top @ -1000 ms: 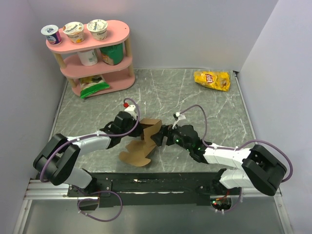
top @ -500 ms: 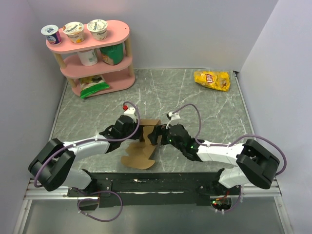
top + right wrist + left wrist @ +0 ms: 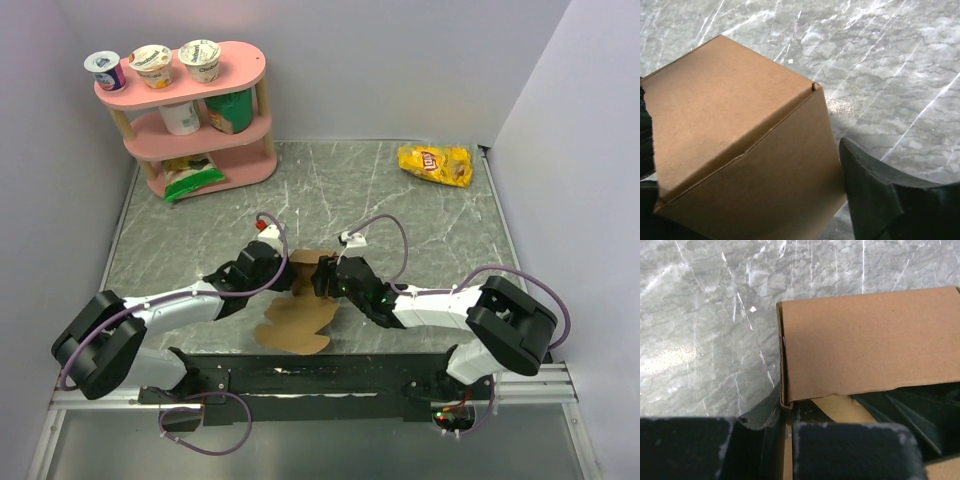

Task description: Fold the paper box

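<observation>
The paper box (image 3: 298, 318) is plain brown cardboard, partly folded. Its raised walls stand between the two grippers and a rounded flap lies flat toward the near edge. My left gripper (image 3: 286, 272) is shut on a thin upright wall of the box; in the left wrist view (image 3: 785, 440) the cardboard edge runs between its fingers, with a folded panel (image 3: 865, 335) just beyond. My right gripper (image 3: 323, 280) is at the box's right side, open. In the right wrist view (image 3: 747, 175) the box corner (image 3: 740, 145) fills the space beside one dark finger (image 3: 875, 195); the other finger is hidden.
A pink three-tier shelf (image 3: 255, 125) with yogurt cups and packets stands at the back left. A yellow chip bag (image 3: 435, 163) lies at the back right. White walls close in the grey marble table (image 3: 420, 225) on three sides.
My right gripper has moved left, up against the box. My left arm has moved only a little with the wall in its grip. The box's raised walls are no closer together.
</observation>
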